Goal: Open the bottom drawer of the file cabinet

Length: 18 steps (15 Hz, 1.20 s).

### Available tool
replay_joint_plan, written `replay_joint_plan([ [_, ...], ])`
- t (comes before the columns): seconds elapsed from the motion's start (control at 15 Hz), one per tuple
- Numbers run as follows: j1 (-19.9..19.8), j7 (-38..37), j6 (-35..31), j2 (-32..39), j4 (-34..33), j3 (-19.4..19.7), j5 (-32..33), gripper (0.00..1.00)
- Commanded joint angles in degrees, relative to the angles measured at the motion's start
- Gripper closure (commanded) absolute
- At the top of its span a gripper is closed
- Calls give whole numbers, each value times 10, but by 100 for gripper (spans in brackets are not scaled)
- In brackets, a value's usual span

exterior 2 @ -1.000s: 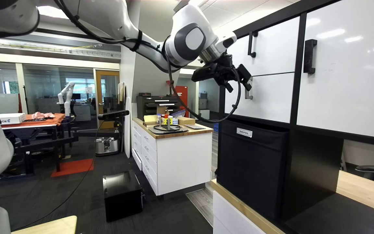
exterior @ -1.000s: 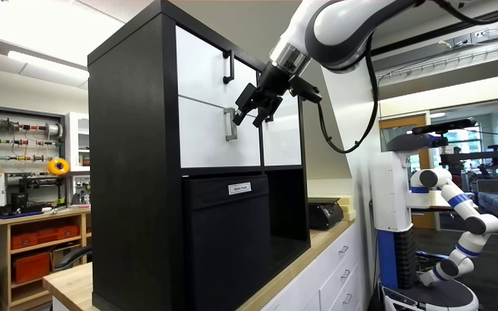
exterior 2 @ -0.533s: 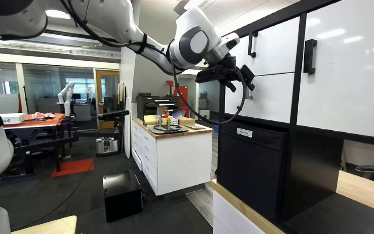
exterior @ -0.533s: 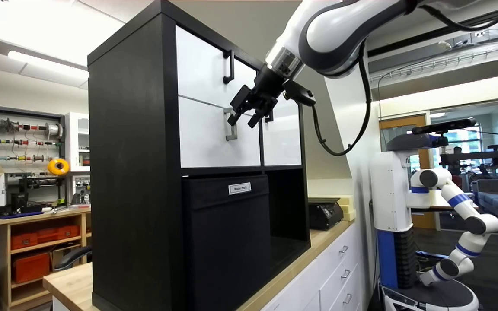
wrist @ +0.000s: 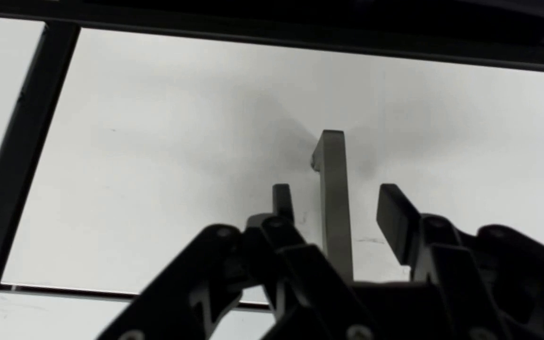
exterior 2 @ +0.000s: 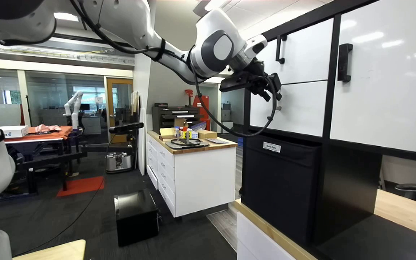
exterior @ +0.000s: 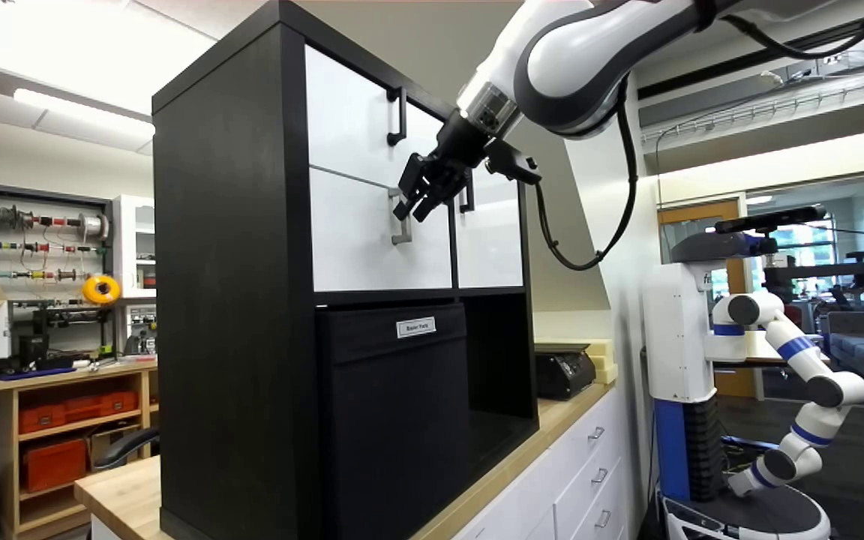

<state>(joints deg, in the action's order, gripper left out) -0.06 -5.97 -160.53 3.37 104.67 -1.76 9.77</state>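
The bottom drawer (exterior: 349, 247) is the white front in the file cabinet's (exterior: 226, 285) upper part, flush with the black frame. Its vertical silver-grey handle (wrist: 334, 189) stands between my fingers in the wrist view, with a gap on either side. My gripper (wrist: 334, 203) is open, its jaws partway drawn in and not touching the bar as far as I can see. In both exterior views the gripper (exterior: 411, 214) is at the drawer's front and hides part of the handle (exterior: 404, 235). The handle's lower end (exterior 2: 278, 108) shows below the gripper (exterior 2: 273, 97).
Above the drawer sits another white front (exterior: 346, 105) with a black handle (exterior: 399, 116). A white door (exterior 2: 388, 90) with a black handle (exterior 2: 344, 63) adjoins it. Below is a dark labelled fabric bin (exterior: 398, 420). The arm's cable (exterior 2: 229, 133) hangs in a loop near the gripper.
My gripper has moved in toward the drawer, so that its fingertips overlap the handle in the exterior views. Its jaws have narrowed over the last half second. The drawer has not moved.
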Motion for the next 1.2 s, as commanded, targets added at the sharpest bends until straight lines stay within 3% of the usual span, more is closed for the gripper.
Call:
replay_joint_plan([
  [0.0, -2, -8, -22, 7, -8, 2, 0, 80],
  [0.13, -3, -5, -26, 8, -7, 2, -4, 93],
  [0.27, -3, -4, -29, 9, -7, 1, -8, 98],
  [1.13, -5, -2, -44, -21, 39, 2, -5, 95],
])
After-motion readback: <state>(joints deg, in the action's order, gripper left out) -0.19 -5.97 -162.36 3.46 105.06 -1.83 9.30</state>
